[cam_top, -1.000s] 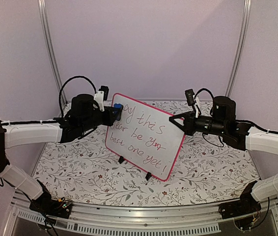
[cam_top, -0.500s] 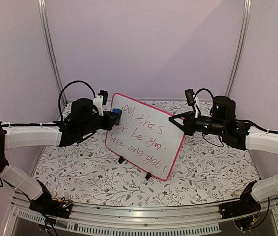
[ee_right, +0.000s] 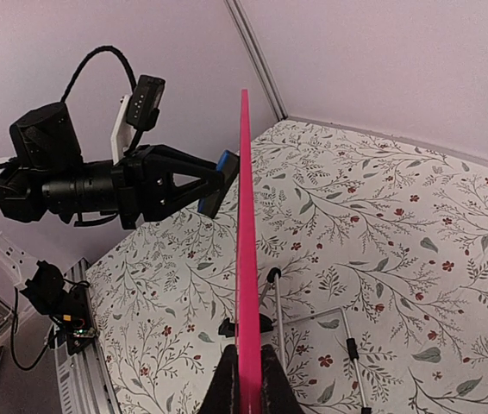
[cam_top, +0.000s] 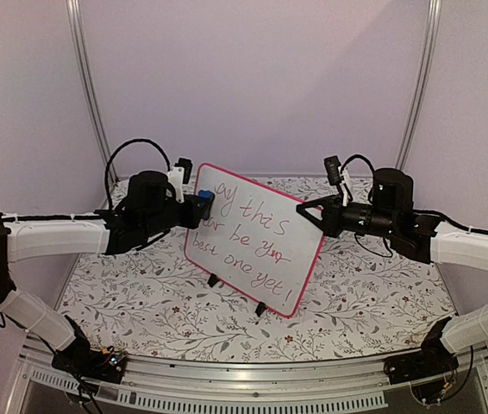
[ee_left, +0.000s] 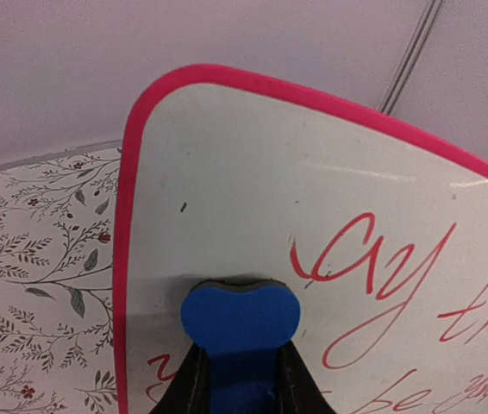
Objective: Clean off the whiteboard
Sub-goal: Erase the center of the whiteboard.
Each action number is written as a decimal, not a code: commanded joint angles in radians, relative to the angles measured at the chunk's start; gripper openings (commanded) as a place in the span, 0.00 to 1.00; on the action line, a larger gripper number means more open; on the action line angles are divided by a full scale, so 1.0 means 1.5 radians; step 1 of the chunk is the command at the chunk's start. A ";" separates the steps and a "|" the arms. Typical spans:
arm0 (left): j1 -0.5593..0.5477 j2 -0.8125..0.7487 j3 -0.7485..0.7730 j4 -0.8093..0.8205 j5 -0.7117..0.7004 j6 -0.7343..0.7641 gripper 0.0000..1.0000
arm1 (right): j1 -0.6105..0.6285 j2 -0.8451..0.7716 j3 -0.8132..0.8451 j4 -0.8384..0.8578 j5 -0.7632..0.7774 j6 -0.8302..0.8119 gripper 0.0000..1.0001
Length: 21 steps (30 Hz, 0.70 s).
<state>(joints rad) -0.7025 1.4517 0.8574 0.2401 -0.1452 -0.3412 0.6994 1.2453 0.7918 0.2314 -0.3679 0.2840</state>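
Against the whiteboard (cam_top: 253, 246), far left, the left gripper (cam_top: 199, 198) clamps a blue eraser (ee_left: 240, 315) — the right gripper (cam_top: 311, 213) pinches its right edge.

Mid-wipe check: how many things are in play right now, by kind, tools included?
whiteboard: 1
blue eraser: 1
tools: 2, left tool clamped on the eraser, right tool clamped on the board's edge
total: 4

Red handwriting (cam_top: 253, 233) on the whiteboard (ee_left: 227, 172), three slanting lines: "…ay this", "…ear be yo…", "best one yet!". Last word of the middle line is struck through and unclear.
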 commanded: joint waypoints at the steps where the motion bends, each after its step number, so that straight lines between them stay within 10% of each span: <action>1: -0.019 0.017 0.045 -0.016 -0.014 0.027 0.14 | 0.028 0.020 -0.013 -0.068 -0.068 -0.048 0.00; 21: -0.022 0.031 0.122 -0.041 -0.045 0.068 0.14 | 0.028 0.020 -0.013 -0.068 -0.068 -0.047 0.00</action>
<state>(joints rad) -0.7204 1.4826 0.9909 0.1696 -0.1955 -0.2695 0.6994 1.2461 0.7918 0.2310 -0.3637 0.2882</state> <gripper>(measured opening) 0.203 0.038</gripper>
